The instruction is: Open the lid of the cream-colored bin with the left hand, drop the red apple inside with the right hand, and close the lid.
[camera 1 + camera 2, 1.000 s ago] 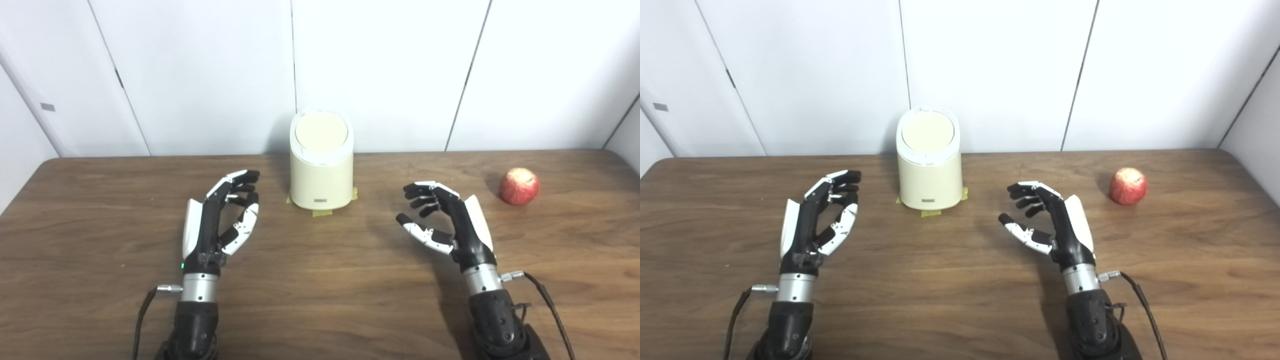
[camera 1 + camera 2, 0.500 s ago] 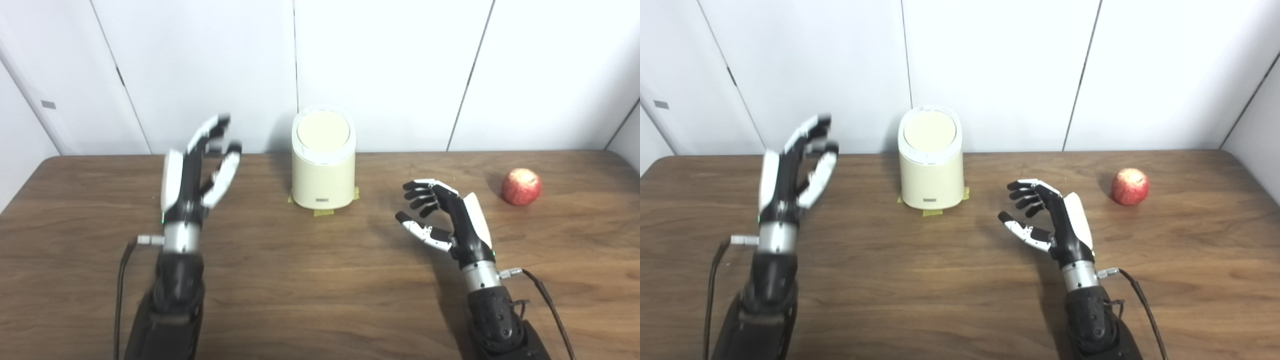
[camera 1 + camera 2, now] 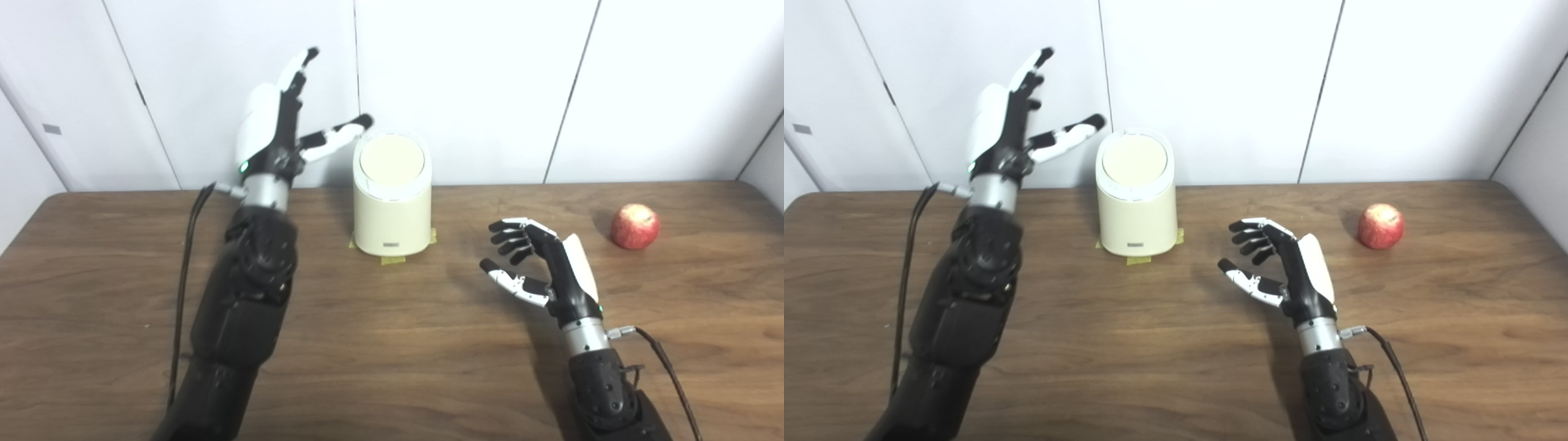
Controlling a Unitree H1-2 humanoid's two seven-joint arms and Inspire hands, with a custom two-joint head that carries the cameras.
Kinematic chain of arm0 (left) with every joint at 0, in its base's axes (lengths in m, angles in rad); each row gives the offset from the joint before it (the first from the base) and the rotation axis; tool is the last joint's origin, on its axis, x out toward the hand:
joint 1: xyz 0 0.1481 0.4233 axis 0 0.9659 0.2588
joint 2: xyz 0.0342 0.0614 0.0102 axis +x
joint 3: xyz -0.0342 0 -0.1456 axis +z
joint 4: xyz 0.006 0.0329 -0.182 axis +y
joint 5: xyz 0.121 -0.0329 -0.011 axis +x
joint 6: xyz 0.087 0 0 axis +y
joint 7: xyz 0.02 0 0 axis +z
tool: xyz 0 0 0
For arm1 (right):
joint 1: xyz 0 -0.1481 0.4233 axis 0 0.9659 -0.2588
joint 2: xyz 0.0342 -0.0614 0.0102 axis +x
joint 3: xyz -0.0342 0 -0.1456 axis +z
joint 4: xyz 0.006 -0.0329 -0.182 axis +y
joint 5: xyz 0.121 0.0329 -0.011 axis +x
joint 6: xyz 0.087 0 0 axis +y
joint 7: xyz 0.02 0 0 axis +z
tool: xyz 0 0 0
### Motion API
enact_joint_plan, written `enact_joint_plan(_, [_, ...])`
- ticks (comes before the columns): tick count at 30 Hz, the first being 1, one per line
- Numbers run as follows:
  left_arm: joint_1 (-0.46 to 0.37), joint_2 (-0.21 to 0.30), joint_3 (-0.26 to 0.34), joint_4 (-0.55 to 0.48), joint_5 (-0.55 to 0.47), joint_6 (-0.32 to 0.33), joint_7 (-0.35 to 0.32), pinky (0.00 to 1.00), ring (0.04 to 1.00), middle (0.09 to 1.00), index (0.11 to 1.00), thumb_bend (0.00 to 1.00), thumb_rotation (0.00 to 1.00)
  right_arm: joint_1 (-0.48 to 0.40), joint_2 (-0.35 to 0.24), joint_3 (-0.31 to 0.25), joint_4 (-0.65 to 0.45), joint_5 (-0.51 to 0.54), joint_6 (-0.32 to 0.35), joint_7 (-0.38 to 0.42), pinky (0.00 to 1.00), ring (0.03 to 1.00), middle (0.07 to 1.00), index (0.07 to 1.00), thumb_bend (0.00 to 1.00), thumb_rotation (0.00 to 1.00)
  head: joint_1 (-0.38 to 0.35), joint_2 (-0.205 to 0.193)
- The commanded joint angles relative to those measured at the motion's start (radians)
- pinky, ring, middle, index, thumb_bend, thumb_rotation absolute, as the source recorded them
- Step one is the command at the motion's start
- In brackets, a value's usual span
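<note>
The cream-colored bin (image 3: 392, 211) stands at the back middle of the table, its round lid (image 3: 392, 160) shut and tilted toward me. My left hand (image 3: 278, 131) is raised high just left of the bin's top, open, fingers up and thumb stretched toward the lid's left edge, apart from it. The red apple (image 3: 635, 226) lies on the table at the far right. My right hand (image 3: 545, 269) is open and empty, low over the table between bin and apple, palm facing left.
Yellow tape (image 3: 392, 260) marks the bin's foot. White wall panels (image 3: 490, 79) close off the back of the wooden table (image 3: 392, 343). Cables (image 3: 658, 352) run from both wrists.
My left hand has risen from low over the table and moved forward and right, up beside the bin's lid, with fingers spread. The right hand has barely moved.
</note>
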Motion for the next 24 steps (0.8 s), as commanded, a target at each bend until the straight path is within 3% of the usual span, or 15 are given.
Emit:
enact_joint_plan(1, [-0.067, 0.007, -0.014, 0.009, 0.028, 0.007, 0.004, 0.80, 0.928, 0.984, 0.974, 0.84, 0.37, 0.005, 0.018, 0.004, -0.006, 0.001, -0.020, -0.017, 0.40, 0.507, 0.569, 0.638, 0.32, 0.25, -0.001, 0.002])
enact_joint_plan(4, [-0.098, 0.003, -0.037, 0.050, 0.046, 0.017, 0.011, 0.78, 0.930, 0.979, 0.971, 0.87, 0.34, 0.003, 0.016, 0.006, -0.001, -0.008, -0.032, -0.024, 0.41, 0.524, 0.585, 0.635, 0.32, 0.26, -0.001, 0.003])
enact_joint_plan(7, [-0.120, 0.007, -0.066, 0.081, 0.069, 0.023, 0.005, 0.83, 0.951, 0.989, 0.980, 0.87, 0.31, 0.003, 0.014, 0.007, -0.001, -0.015, -0.032, -0.026, 0.42, 0.542, 0.604, 0.631, 0.31, 0.25, 0.001, 0.006])
enact_joint_plan(10, [-0.137, 0.007, -0.105, 0.130, 0.102, 0.023, 0.016, 0.90, 0.970, 0.994, 0.970, 0.88, 0.25, 0.004, 0.014, 0.010, -0.005, -0.015, -0.031, -0.023, 0.38, 0.490, 0.560, 0.633, 0.32, 0.27, -0.005, 0.006])
enact_joint_plan(13, [-0.147, 0.006, -0.134, 0.174, 0.122, 0.014, 0.031, 0.90, 0.976, 0.998, 0.966, 0.89, 0.23, 0.006, 0.018, 0.012, -0.010, -0.017, -0.028, -0.025, 0.40, 0.522, 0.582, 0.630, 0.32, 0.28, -0.007, 0.010])
enact_joint_plan(24, [-0.150, 0.028, -0.210, 0.247, 0.206, 0.007, 0.085, 0.94, 0.980, 0.994, 0.979, 0.94, 0.21, 0.009, 0.025, 0.011, -0.015, -0.010, -0.018, -0.020, 0.42, 0.543, 0.602, 0.632, 0.32, 0.29, -0.013, 0.012])
